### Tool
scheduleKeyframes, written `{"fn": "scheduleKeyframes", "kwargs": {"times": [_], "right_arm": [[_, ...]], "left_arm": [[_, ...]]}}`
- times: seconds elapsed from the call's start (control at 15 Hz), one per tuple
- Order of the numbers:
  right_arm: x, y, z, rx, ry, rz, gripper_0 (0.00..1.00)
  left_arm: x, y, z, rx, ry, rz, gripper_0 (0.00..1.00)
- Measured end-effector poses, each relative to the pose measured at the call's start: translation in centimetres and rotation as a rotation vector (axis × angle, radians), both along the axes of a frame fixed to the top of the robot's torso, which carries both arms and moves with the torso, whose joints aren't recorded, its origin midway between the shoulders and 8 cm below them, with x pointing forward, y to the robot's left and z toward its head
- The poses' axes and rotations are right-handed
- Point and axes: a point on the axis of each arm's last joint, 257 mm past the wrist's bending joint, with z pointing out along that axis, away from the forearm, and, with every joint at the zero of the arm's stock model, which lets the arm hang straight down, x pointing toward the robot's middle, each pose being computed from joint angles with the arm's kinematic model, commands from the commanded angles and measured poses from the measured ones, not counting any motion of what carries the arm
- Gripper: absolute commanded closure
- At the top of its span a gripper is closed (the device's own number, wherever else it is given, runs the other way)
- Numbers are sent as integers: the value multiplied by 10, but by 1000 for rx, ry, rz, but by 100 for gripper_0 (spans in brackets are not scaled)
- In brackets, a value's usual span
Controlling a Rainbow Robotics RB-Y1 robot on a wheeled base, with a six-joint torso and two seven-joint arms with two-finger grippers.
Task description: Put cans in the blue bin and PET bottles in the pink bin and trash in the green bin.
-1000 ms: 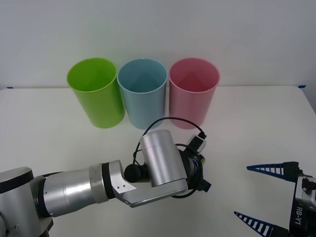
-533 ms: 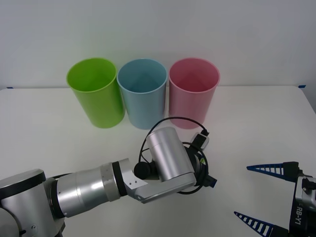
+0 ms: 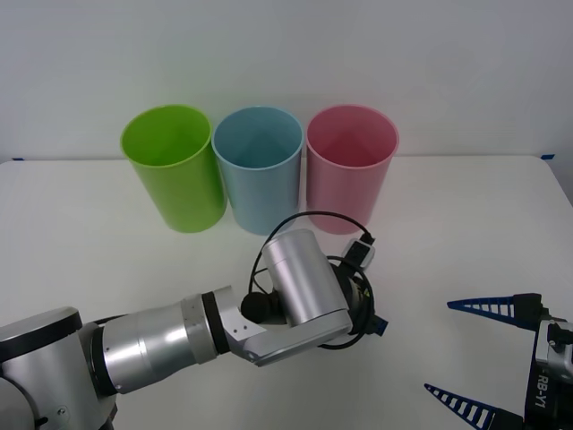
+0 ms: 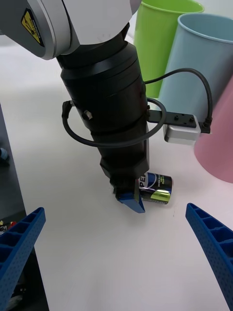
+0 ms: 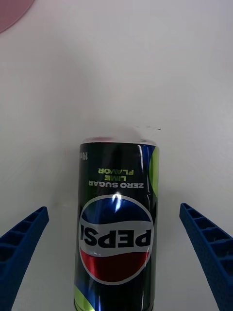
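Can [image 5: 115,233] lies on its side on the white table [image 3: 89,233], in front of the pink bin [image 3: 351,166]. Label readable in the left wrist view: "PEPSI" across the red-white-blue globe, above it "ZERO SUGAR LIME FLAVOR" in white and lime text, all upside down in that view. Body is black with lime green patches and a silver end; small next to the bins. Right wrist view shows the same can [image 4: 156,188], partly hidden behind a blue fingertip, "PE" just legible.

Left gripper [image 5: 116,252] is lowered over the can, blue ribbed fingers [image 5: 24,243] spread wide on either side of it, not touching it. In the front view the left arm's silver wrist covers the can. A yellow warning sticker sits on the arm housing in the right wrist view; text too small to read.

Right gripper [image 3: 488,358] is held well above the table's right side, fingers wide apart, holding nothing; "RB-Y1" printed on its body.

Green bin [image 3: 173,166], blue bin [image 3: 258,168] and pink bin stand upright in a row at the back, touching or nearly so.
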Motion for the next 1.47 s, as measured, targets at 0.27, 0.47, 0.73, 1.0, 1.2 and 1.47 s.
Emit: {"fn": "scheduleKeyframes", "kwargs": {"times": [0.27,0.47,0.73,1.0,1.2,1.47], "right_arm": [[0,0,0,0,0,0,0],[0,0,0,0,0,0,0],[0,0,0,0,0,0,0],[0,0,0,0,0,0,0],[0,0,0,0,0,0,0],[0,0,0,0,0,0,0]], "left_arm": [[6,-3,-5,-2,-2,3,8],[7,-4,-4,4,-10,-11,65],[8,-5,-2,7,-18,-22,100],[9,-7,0,17,-47,-78,100],[7,-7,9,6,-81,-123,100],[6,-7,12,-70,-113,-151,100]]}}
